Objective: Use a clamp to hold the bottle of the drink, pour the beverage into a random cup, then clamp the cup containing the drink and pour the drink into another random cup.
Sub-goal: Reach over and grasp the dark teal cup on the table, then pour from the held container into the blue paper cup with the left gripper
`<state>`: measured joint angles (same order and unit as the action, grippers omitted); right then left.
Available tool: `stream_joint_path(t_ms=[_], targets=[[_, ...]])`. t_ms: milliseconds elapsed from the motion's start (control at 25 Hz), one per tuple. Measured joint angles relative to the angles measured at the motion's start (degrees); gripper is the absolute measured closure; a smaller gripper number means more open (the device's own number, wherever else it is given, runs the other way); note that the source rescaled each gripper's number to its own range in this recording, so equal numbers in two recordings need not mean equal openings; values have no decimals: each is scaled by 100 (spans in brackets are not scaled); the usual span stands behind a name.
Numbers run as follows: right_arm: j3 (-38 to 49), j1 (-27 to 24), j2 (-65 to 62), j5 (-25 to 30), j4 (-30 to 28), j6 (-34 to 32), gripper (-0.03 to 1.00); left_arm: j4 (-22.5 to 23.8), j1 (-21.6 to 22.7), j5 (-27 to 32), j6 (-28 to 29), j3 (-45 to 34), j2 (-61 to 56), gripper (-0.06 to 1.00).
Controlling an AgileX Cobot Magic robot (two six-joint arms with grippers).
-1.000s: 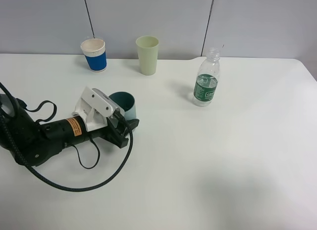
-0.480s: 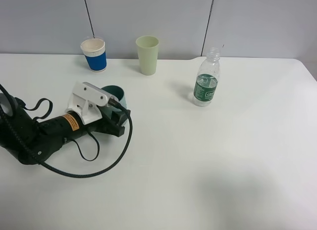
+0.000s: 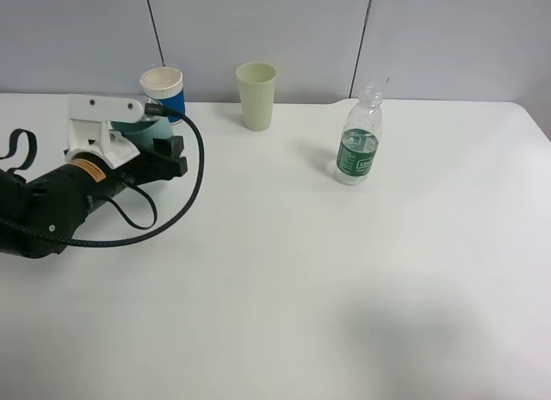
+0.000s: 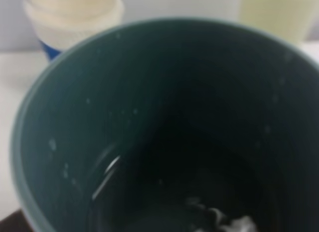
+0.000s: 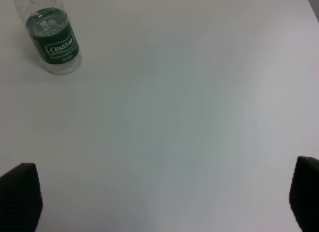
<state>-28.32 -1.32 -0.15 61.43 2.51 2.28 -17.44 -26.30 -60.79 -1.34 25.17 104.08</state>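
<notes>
1. A white table (image 3: 344, 288) fills the overhead view, with a grey wall behind it.
2. The left gripper (image 3: 161, 150), on a thick black arm at the left, is clamped on the teal cup (image 3: 138, 133).
3. The bottle (image 3: 359, 138) stands upright, well apart to the right, uncapped and partly full.
4. The green cup (image 3: 256, 95) stands upright at the back, between the bottle and the blue cup.
5. The teal cup is held just in front of the blue cup (image 3: 164, 80); a glint low inside it suggests a little liquid.
6. The right gripper (image 5: 163, 212) shows only two dark tips, spread wide over bare table and holding nothing.
7. Likely step: pouring from teal into blue. To do it well, set the teal lip above the small blue mouth, then tilt slowly, keeping the arm clear of that light cup.
</notes>
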Motion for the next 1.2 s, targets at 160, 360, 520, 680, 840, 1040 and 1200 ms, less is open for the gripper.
stream_joint_path(t_ms=[160, 360, 520, 680, 840, 1040, 1200], targets=[[0, 0, 0, 0, 0, 0, -3, -187, 386, 425, -163, -3, -283, 91], [0, 0, 0, 0, 0, 0, -3, -225, 768, 759, -163, 58, -368, 91], [0, 0, 0, 0, 0, 0, -3, -226, 1088, 1504, -268, 543, -374, 91], [0, 0, 0, 0, 0, 0, -3, -329, 1385, 2516, -827, 1261, -374, 91], [0, 0, 0, 0, 0, 0, -3, -814, 1636, 3023, -1657, 1869, -369, 91], [0, 0, 0, 0, 0, 0, -3, -1476, 1815, 3175, -2894, 2387, -369, 91], [0, 0, 0, 0, 0, 0, -3, -2050, 1832, 3260, -3925, 2800, -316, 91]])
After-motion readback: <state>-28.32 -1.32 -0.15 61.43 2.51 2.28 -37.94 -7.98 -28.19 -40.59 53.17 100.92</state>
